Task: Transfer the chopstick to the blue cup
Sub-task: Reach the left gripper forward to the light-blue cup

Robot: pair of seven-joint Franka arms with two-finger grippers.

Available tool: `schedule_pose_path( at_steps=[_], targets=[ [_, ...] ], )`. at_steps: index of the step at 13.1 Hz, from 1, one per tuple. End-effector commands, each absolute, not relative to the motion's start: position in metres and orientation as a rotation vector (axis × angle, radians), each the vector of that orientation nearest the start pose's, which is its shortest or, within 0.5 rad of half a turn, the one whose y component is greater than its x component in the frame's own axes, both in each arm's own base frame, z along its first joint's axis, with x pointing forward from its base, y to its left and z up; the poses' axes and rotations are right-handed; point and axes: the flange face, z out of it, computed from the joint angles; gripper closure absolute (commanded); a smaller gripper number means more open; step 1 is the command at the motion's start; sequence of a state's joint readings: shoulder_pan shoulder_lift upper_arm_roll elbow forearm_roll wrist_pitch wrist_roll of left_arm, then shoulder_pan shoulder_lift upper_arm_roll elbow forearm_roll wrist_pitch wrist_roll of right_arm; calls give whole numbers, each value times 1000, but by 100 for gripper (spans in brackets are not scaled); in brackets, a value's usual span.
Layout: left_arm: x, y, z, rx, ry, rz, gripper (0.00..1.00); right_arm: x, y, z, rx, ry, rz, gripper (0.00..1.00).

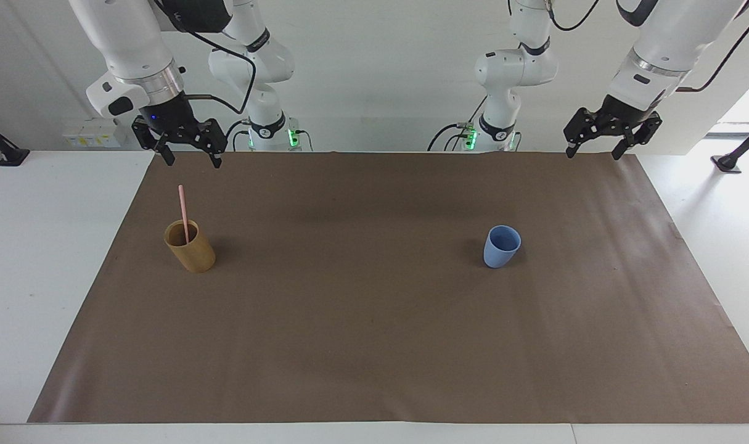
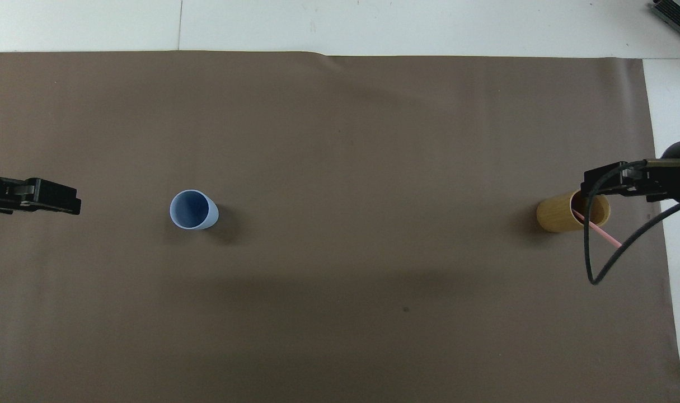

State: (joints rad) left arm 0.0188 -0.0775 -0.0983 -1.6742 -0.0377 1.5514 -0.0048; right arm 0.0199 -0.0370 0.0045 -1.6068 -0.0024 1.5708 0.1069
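A pale pink chopstick [image 1: 182, 209] [image 2: 604, 233] stands leaning in a tan-brown cup [image 1: 191, 250] [image 2: 558, 213] toward the right arm's end of the table. The light-blue cup [image 1: 502, 246] [image 2: 193, 210] stands upright with nothing in it, toward the left arm's end. My right gripper [image 1: 192, 161] hangs open and holds nothing, well above the chopstick's top end. My left gripper [image 1: 593, 154] is also open and holds nothing; it is raised over the brown mat's edge, well away from the blue cup.
A brown mat [image 1: 374, 320] covers most of the white table [image 1: 41, 259]. A black cable [image 2: 597, 263] loops down from the right arm beside the tan cup. Both arm bases [image 1: 269, 132] stand at the robots' edge.
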Motion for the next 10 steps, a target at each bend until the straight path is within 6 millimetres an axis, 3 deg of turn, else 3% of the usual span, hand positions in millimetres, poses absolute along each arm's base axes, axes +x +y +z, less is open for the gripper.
schedule_pose_path(
  at_steps=[1, 5, 8, 10],
  targets=[
    [525, -51, 571, -3175, 74, 48, 0, 541, 11, 628, -3113, 127, 2, 0],
    [537, -51, 506, -3182, -27, 26, 0, 541, 11, 628, -3113, 127, 2, 0],
    [543, -72, 466, -3183, -125, 6, 0, 541, 11, 628, -3113, 127, 2, 0],
    [552, -87, 416, -3183, -132, 57, 0, 541, 11, 628, -3112, 127, 2, 0]
  ],
)
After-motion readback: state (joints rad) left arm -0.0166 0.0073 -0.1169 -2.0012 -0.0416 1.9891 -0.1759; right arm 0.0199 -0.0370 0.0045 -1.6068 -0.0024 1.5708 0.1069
